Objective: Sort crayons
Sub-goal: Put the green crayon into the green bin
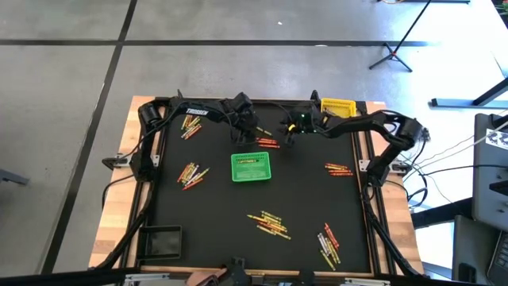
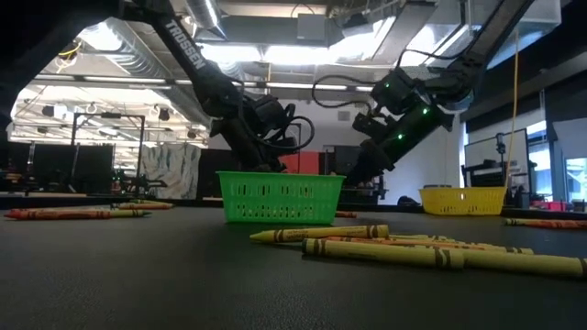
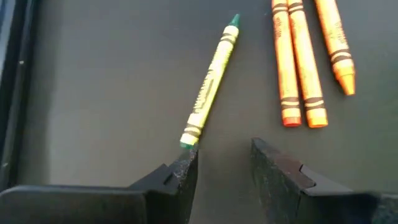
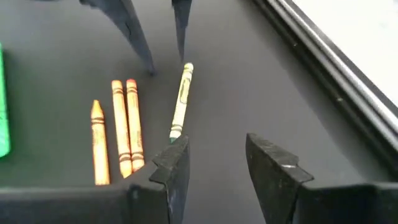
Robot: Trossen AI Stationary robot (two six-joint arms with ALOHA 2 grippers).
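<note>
Both arms work at the far middle of the counter (image 1: 159, 191), just beyond the green basket (image 1: 251, 167). The left gripper (image 3: 224, 171) hovers low over the mat with its fingers open and empty. The right gripper (image 4: 214, 165) faces it from the opposite side, fingers likewise parted and holding nothing.

Between the two grippers lies a green crayon (image 3: 210, 84) in a yellow-green wrapper, flat on the mat. One end sits just beside a left finger; the other end sits just beside a right finger. Three orange crayons (image 3: 305, 59) lie near it, roughly parallel to each other and apart from the green one. Further crayon clusters (image 1: 270, 224) are scattered over the rest of the counter. A yellow basket (image 1: 336, 106) stands at the far edge near the right arm, and a black basket (image 1: 161, 241) sits at the near left corner.

Handling notes, as judged from the views:
- The crayon is light, thin and stiff. It likely snaps under sideways load.
- The round body rolls readily on the mat. A finger that strikes one side first will push it away.
- The paper wrapper offers better friction than the bare wax tip.
- Recommended grasp point: mid-length, on the wrapper, with the fingers straddling the crayon across its width.
- Only one gripper should close on it, since both stand at the same crayon.
</note>
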